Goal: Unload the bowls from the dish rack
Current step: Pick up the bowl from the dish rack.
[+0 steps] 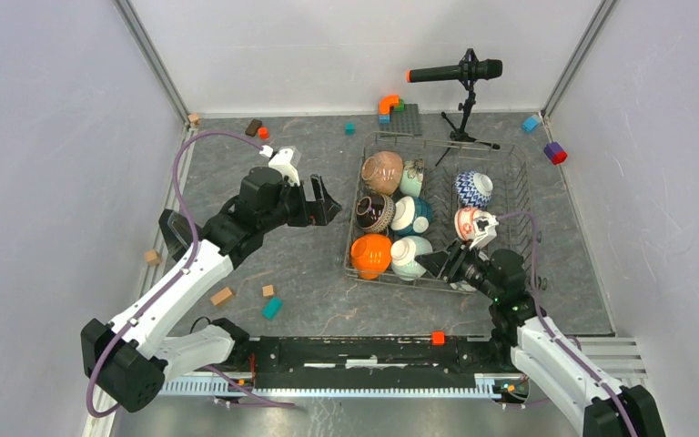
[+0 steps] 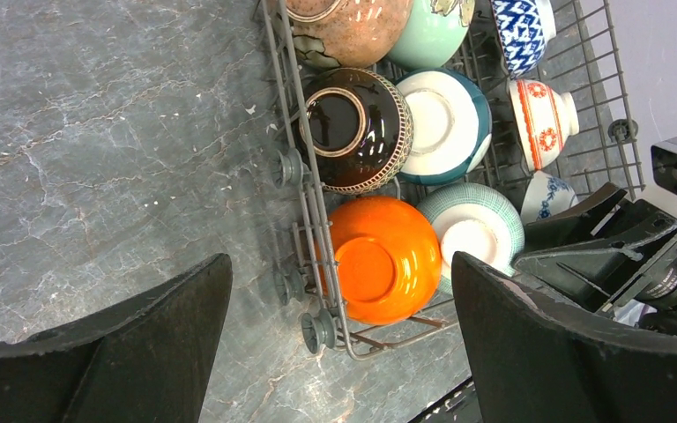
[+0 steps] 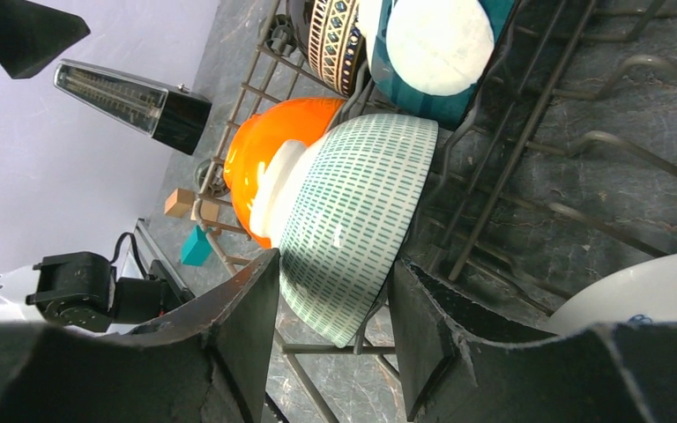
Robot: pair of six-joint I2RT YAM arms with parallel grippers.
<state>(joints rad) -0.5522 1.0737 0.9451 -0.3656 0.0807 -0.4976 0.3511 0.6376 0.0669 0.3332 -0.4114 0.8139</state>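
The dish rack [image 1: 508, 205] holds several bowls tipped on their sides. Among them are an orange one [image 1: 370, 255], a pale green dashed one [image 1: 410, 257] and a dark striped one [image 1: 375, 212]. My right gripper [image 1: 439, 264] reaches into the rack's near side. In the right wrist view it [image 3: 335, 264] is open. Its fingers straddle the lower rim of the green dashed bowl [image 3: 353, 203], one outside the wall and one inside, both very close. That bowl still leans on the orange bowl [image 3: 264, 150]. My left gripper [image 2: 342, 264] is wide open, empty, above the bare tabletop left of the rack, about level with the dark bowl.
A microphone on a small tripod [image 1: 460, 73] stands behind the rack, next to a grey studded plate [image 1: 407, 118]. Toy blocks lie scattered on the tabletop, a teal one [image 1: 273, 308] and a wooden one [image 1: 222, 296] left of the rack, a purple one [image 1: 555, 152] at the right wall.
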